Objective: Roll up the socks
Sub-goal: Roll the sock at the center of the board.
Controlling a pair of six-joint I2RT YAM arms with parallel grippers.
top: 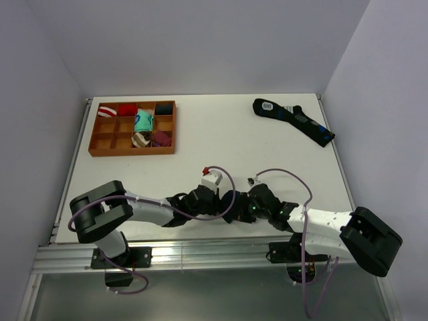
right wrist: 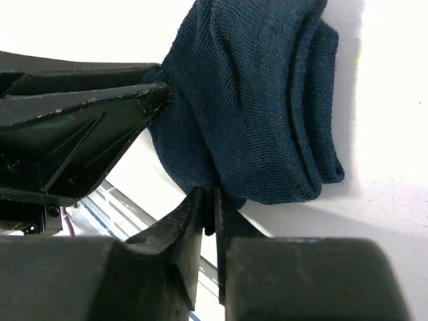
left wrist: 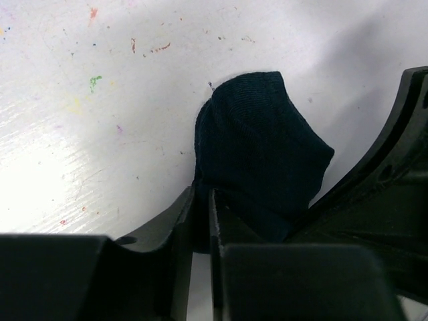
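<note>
Top view bright, even, sharp. Left wrist: hot glare on bench, lower left. Right wrist: socks crisp, soft shadow beneath, near foreground blurry.

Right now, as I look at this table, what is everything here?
dark navy fabric sock pair: one, bunched, near middle of the table, between both grippers
long black sock with blue patches and a white label: one, flat, far right
orange compartment tray: one, far left
colourful sock bundles: about six (striped red-white, red, mint, dark, brownish, maroon), in the tray's compartments
white table: one, under everything
silver metal rail: one, along the near edge
left gripper: one, black, shut on the navy pair's edge
right gripper: one, black, shut on the navy pair's other side
</note>
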